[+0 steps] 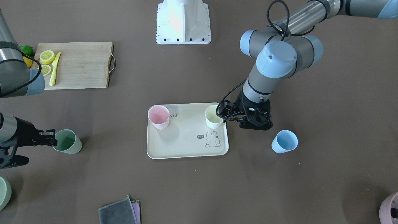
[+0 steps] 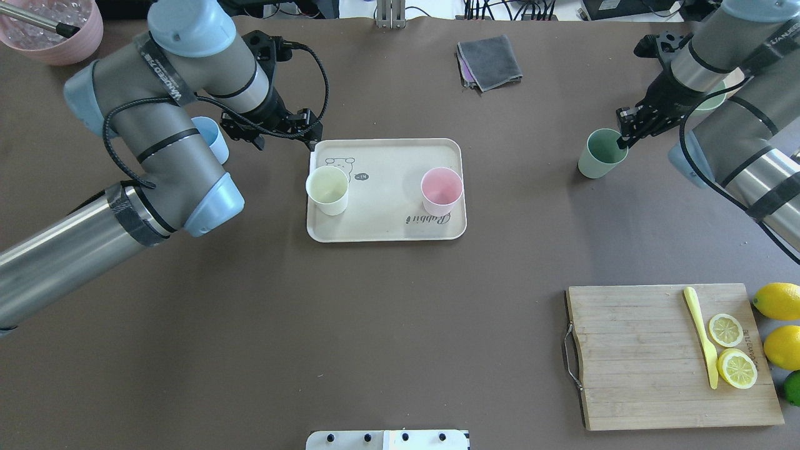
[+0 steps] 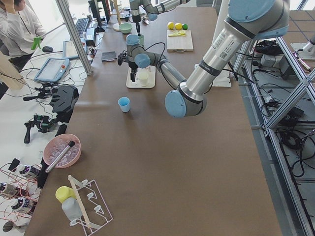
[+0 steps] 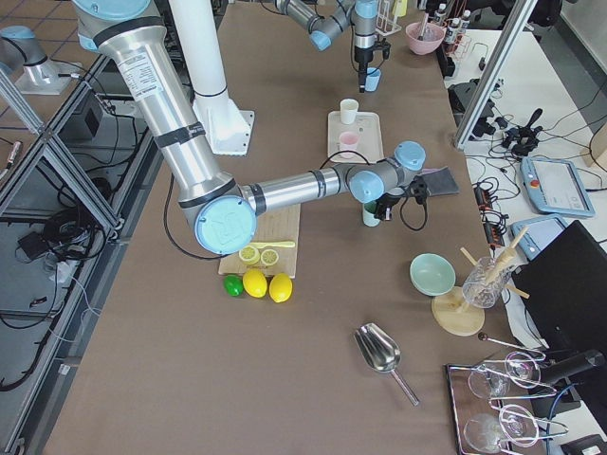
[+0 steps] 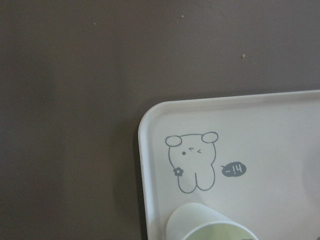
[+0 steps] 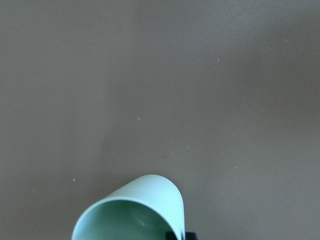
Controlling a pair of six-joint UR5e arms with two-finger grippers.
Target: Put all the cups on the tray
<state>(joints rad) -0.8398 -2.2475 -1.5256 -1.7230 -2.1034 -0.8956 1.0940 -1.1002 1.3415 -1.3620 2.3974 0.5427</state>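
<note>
The cream-beige tray (image 1: 186, 146) lies mid-table and holds the pink cup (image 1: 159, 117) and the cream-white cup (image 1: 214, 116), both upright. My left gripper (image 1: 224, 115) hovers open and empty beside the cream cup, over the tray's corner near the bunny drawing (image 5: 192, 162). The light blue cup (image 1: 284, 141) stands on the table outside the tray, behind my left arm in the overhead view (image 2: 212, 137). My right gripper (image 2: 622, 140) is shut on the rim of the sage green cup (image 2: 601, 154), which stands on the table well off the tray. Two fingertips show at that rim in the right wrist view (image 6: 181, 235).
A wooden cutting board (image 2: 637, 356) with lemon slices and a yellow knife lies near my right side, with whole lemons (image 2: 778, 300) beside it. A grey cloth (image 2: 490, 59), a pink bowl (image 2: 53, 31) and a green bowl (image 1: 3, 193) sit along the far edge.
</note>
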